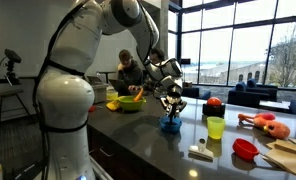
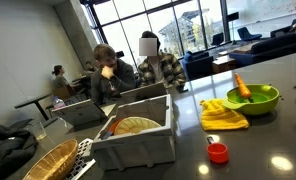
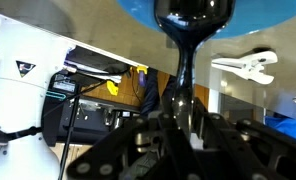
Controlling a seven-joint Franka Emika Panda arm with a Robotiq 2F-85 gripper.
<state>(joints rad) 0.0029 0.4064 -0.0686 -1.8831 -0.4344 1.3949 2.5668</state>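
- One robot arm [image 1: 68, 95], white and bulky, reaches from the near left out over the one long dark counter [image 1: 138, 140].
- Over in an exterior view, one grey crate [image 2: 138, 140] stands near the camera with a woven dish inside. Two people sit at laptops behind it.
- One green bowl [image 1: 130, 102] sits far left on the counter, and one yellow cloth [image 2: 223, 115] lies just beside it.
- One orange toy [image 1: 265, 123] is at the far right, with one red bowl [image 1: 245, 149] nearer and one yellow-green cup [image 1: 216, 127] between them and the middle.
- One blue bowl [image 1: 170, 125] sits mid-counter, right under the action!
- The one gripper [image 1: 171, 103] hangs directly above that bowl, jaws clamped on the stem of one black utensil [image 3: 185, 60].
- From the wrist, the utensil's rounded head points at the blue bowl. I can't tell if it touches.
- My read: the pick-up is done and the utensil is over the bowl, but not yet let go.
- One white clamp [image 3: 246, 67] lies right of the bowl.
- One small red cup [image 2: 218, 152] is the smallest of the lot.
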